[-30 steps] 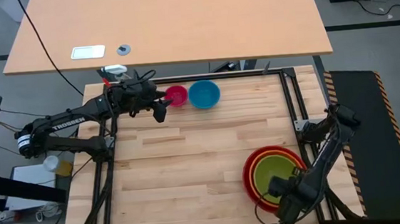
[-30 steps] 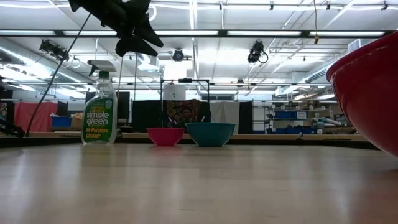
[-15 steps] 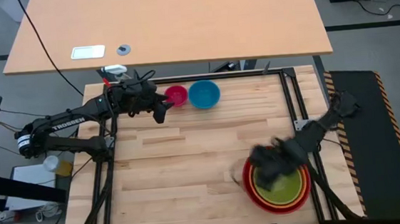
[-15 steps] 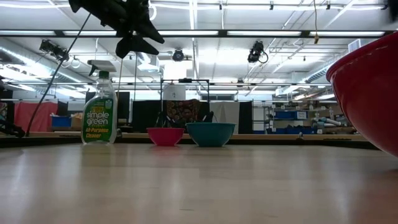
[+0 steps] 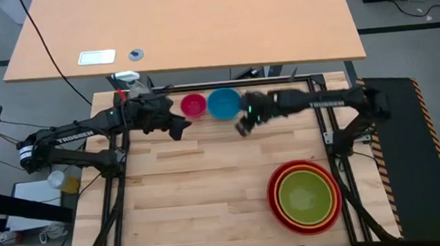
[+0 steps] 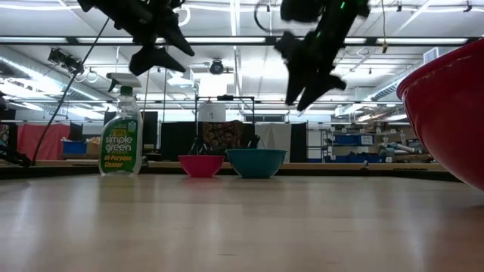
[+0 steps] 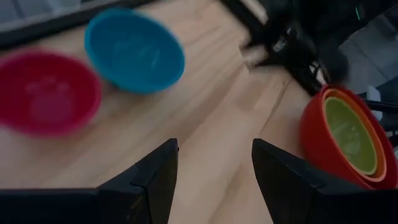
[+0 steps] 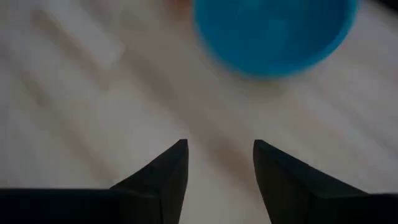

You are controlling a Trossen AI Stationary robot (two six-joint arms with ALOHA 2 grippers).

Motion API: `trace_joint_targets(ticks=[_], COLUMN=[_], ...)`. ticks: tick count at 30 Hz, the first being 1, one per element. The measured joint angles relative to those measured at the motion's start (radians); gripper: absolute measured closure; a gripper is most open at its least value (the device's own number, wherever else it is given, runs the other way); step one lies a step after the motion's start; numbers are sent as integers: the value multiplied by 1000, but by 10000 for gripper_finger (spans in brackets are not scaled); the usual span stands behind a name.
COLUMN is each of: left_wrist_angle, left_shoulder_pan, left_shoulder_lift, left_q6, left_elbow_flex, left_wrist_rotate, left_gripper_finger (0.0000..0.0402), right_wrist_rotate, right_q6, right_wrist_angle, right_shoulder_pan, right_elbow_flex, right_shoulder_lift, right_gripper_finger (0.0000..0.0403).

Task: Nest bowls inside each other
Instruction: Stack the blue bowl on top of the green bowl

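Note:
A pink bowl (image 5: 193, 105) and a blue bowl (image 5: 224, 103) stand upright side by side near the table's far edge. At the near right, a lime green bowl (image 5: 303, 194) sits inside an orange one, which sits inside a large red bowl (image 5: 276, 203). My left gripper (image 5: 179, 128) hovers open above the table, just nearer than the pink bowl (image 7: 46, 93). My right gripper (image 5: 244, 126) hangs open in the air, to the near right of the blue bowl (image 8: 273, 31). Neither gripper has anything between its fingers.
A green-labelled spray bottle (image 6: 121, 140) stands at the far left corner, behind my left arm. A black metal frame (image 5: 317, 107) runs along the table's far and right edges. Bare wood lies in the middle and at the near left.
My right gripper has swung fast from the near right corner, beside the red stack, across the table toward the far edge, and now hangs by the blue bowl. My left gripper has rolled a little in place. No bowl has moved.

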Motion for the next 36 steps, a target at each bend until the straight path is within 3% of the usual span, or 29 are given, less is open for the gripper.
trace_joint_targets(ticks=[5,8,12,16,26,36], left_wrist_angle=[-90,-112,-108,-110,-115,-120], left_shoulder_pan=[-34,-63,-101,-127,-164,-208], left_shoulder_lift=[0,0,0,0,0,0], left_q6=[-86,-129,-140,-137,-181,-193], left_elbow_flex=[0,0,0,0,0,0], left_wrist_rotate=[-5,-15,-21,-22,-22,-22], left_gripper_finger=[193,193,193,193,193,193], right_wrist_rotate=[-127,-178,-169,-148,-150,-121], right_q6=[-70,-58,-62,-25,74,69], right_wrist_angle=[261,313,319,361,392,360], right_shoulder_pan=[-211,-301,-338,-340,-340,-336], right_elbow_flex=[-86,-105,-85,-49,-2,-2], right_shoulder_lift=[5,47,143,232,373,360], right_gripper_finger=[181,151,125,131,199,325])
